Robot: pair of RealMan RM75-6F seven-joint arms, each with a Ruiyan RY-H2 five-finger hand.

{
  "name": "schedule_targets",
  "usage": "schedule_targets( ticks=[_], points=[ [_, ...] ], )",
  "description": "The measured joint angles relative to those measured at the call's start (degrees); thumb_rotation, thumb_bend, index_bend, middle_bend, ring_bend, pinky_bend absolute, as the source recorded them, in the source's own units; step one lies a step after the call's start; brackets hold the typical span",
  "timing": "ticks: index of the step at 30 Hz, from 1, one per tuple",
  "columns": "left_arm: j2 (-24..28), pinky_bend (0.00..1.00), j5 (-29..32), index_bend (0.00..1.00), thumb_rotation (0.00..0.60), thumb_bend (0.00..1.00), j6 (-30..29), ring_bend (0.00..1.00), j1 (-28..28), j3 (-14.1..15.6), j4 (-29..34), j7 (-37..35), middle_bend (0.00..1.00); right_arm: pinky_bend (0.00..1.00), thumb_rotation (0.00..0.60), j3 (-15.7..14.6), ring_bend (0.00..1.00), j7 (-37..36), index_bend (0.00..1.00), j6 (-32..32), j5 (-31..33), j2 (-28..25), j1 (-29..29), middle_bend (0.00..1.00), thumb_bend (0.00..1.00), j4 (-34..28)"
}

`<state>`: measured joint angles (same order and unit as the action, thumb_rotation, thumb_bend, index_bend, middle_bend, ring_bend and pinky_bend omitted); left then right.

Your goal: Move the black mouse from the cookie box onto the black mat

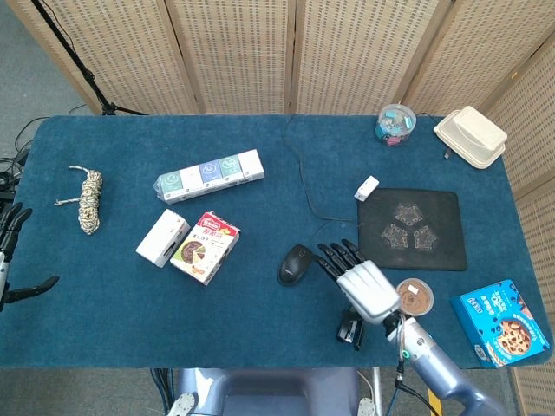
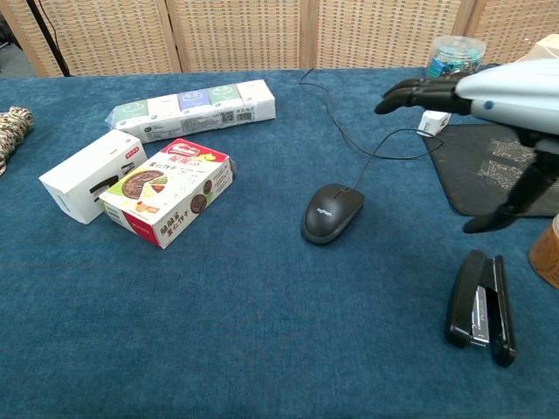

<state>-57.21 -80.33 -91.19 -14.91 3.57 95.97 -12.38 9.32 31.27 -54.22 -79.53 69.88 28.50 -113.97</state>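
The black mouse (image 1: 295, 263) (image 2: 332, 211) lies on the blue table cloth, its cable running past a white plug (image 1: 367, 187) to the table's back edge. The red-and-white cookie box (image 1: 205, 247) (image 2: 166, 191) sits to its left, apart from it. The black mat (image 1: 412, 228) (image 2: 498, 166) lies to the right. My right hand (image 1: 362, 283) (image 2: 489, 96) hovers open, fingers spread, just right of the mouse and above the table, holding nothing. My left hand (image 1: 9, 260) shows at the far left edge, open and empty.
A black stapler (image 1: 351, 331) (image 2: 480, 305) lies under my right hand. A brown cup (image 1: 416, 297), a blue cookie box (image 1: 501, 321), a white box (image 1: 162, 237), a tissue pack (image 1: 211, 173), a rope (image 1: 88, 199), a clip jar (image 1: 395, 123) and a white container (image 1: 470, 135) stand around.
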Motion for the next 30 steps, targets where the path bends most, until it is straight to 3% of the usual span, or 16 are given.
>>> schedule_targets(
  ticks=[11,17,30],
  points=[
    [0.18,0.0,-0.25,0.0,0.6,0.05,1.42,0.0,1.72,-2.38,-0.37,0.18,0.0,0.0,0.6,1.48,0.0,1.79,0.06,9.71,4.48,11.58,11.27,0.0,0.0,16.4],
    [-0.09,0.0,0.48,0.0,0.6,0.05,2.52,0.0,2.25,-3.51,-0.95,0.8,0.0,0.02,0.6,1.21,0.0,2.91,0.12,11.66,8.54,17.12,15.16,0.06,0.0,23.84],
    [-0.41,0.0,-0.51,0.0,0.6,0.05,3.76,0.0,3.58,-5.56,-1.26,1.02,0.0,0.08,0.6,-0.22,0.01,3.72,0.19,9.87,9.71,20.95,18.83,0.14,0.0,28.63]
  ],
)
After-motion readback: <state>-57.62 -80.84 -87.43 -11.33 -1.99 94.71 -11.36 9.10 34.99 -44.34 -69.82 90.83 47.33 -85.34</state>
